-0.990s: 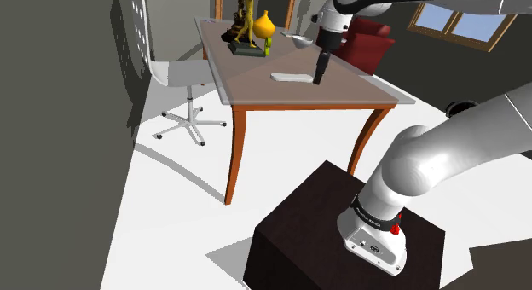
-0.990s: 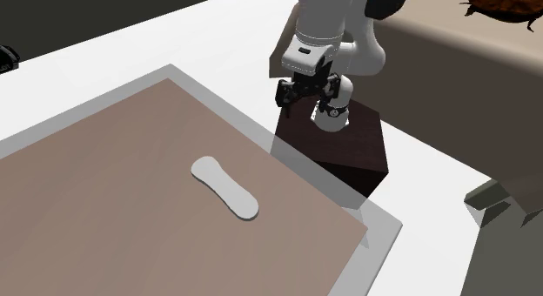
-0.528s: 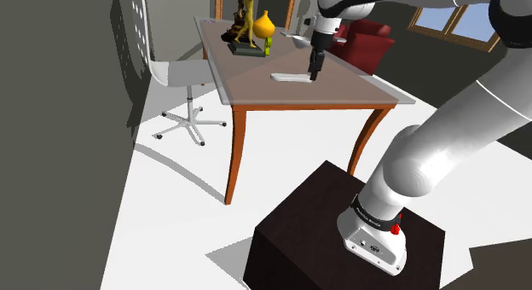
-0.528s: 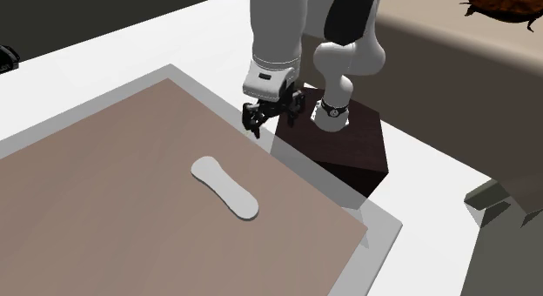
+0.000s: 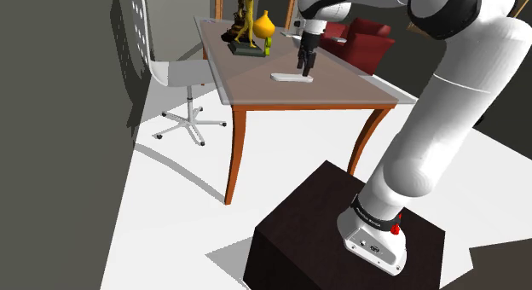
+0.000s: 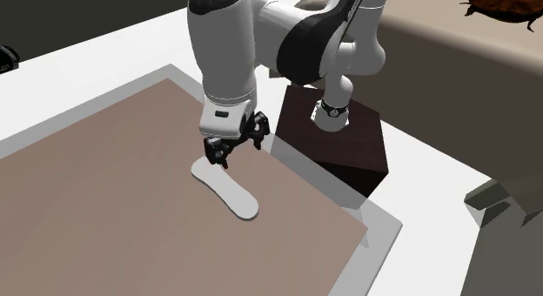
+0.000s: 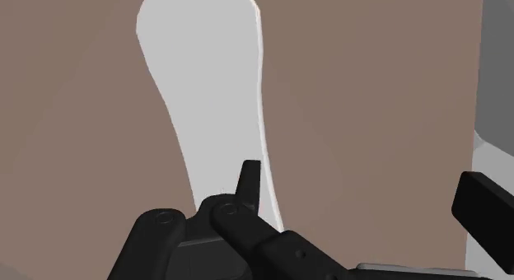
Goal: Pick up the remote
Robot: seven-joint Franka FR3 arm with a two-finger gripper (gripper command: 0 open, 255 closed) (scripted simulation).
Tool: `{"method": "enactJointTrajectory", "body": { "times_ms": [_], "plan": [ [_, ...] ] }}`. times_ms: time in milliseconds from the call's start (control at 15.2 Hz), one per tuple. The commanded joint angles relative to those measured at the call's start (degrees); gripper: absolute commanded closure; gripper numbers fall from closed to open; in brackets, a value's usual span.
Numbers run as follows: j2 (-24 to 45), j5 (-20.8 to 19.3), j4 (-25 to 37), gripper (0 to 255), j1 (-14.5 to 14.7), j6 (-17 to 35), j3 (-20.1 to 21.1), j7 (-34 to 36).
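The remote (image 5: 288, 78) is a flat, plain white, elongated slab lying on the brown table top (image 5: 281, 96). In the second exterior view the remote (image 6: 228, 190) lies just below my black gripper (image 6: 231, 151), which hangs over its end nearer the arm. My gripper (image 5: 304, 71) points down at the table, close above the remote. In the wrist view the fingers stand wide apart, so the gripper (image 7: 366, 196) is open. The remote (image 7: 206, 97) stretches away from one fingertip (image 7: 250, 181), and bare table shows between the two fingers.
A yellow pear-shaped object (image 5: 264, 26) and a dark figurine (image 5: 242, 31) stand at the table's far end. A white office chair (image 5: 183, 79) is at the shoulder view's left, a red armchair (image 5: 367, 37) behind the table. The table's grey edge (image 6: 348, 207) lies near the stand (image 6: 339, 146).
The arm has swung from beside the table's edge to over the remote. The gripper has come down closer to the table top and stays open.
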Motion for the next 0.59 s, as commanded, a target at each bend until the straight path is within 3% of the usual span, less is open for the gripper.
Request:
{"method": "enactJointTrajectory", "body": {
  "times_ms": [0,264,528],
  "plan": [
    [5.38,3.07,5.47,0,-1.00,-0.83,-0.57,-5.82],
    [14.56,7.94,15.31,0,-4.07,-2.71,0.18,-13.79],
    [15.03,8.26,12.82,0,-4.09,0.18,0.43,-14.00]
  ]
}}
